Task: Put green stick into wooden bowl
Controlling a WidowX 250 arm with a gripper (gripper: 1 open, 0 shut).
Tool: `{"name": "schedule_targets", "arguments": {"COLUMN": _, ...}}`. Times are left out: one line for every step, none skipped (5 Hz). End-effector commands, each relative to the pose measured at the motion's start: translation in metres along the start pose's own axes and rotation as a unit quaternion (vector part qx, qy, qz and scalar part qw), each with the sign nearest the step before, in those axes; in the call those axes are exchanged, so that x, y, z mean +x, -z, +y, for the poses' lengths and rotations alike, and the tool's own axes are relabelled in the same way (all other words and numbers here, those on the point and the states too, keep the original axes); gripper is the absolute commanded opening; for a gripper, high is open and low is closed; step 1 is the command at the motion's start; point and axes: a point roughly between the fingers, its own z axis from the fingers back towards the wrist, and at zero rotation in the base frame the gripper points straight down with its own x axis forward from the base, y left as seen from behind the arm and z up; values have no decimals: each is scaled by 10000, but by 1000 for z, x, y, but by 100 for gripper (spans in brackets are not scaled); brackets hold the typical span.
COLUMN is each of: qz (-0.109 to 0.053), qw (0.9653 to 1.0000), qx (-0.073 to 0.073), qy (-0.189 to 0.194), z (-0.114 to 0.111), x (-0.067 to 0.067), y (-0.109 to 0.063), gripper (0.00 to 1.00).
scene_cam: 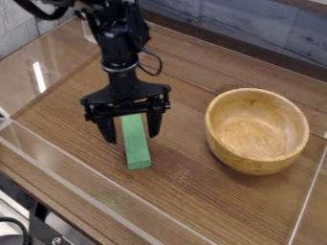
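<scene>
We see 1 smooth, light wooden bowl at right and 1 matt green stick near centre.

A brown wooden table with visible grain carries the things, a pale line running along its near-left side. Directly on it, at three o'clock from the middle of the view, sits the round, light tan wooden bowl, its open side up. The green stick lies flat on the wood at about seven o'clock from the middle, well apart from the bowl, its length running roughly from twelve to six o'clock.
</scene>
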Motion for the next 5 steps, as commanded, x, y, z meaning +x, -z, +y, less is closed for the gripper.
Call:
{"name": "schedule_targets", "arguments": {"qz": -176, "qw": 9997, "qx": -97, "qy": -157, "z": -5, "x": 5, "y": 2, "gripper": 100}}
{"name": "schedule_targets", "arguments": {"qz": -229, "qw": 9994, "qx": -92, "qy": -236, "z": -7, "x": 9, "y": 7, "gripper": 100}}
{"name": "schedule_targets", "arguments": {"qz": -278, "qw": 9992, "qx": -77, "qy": -282, "z": -9, "x": 14, "y": 9, "gripper": 100}}
{"name": "schedule_targets", "arguments": {"qz": -306, "qw": 9990, "qx": -68, "qy": -312, "z": -11, "x": 18, "y": 8, "gripper": 100}}
{"name": "schedule_targets", "arguments": {"qz": -338, "qw": 9989, "qx": -55, "qy": -325, "z": -12, "x": 20, "y": 9, "gripper": 100}}
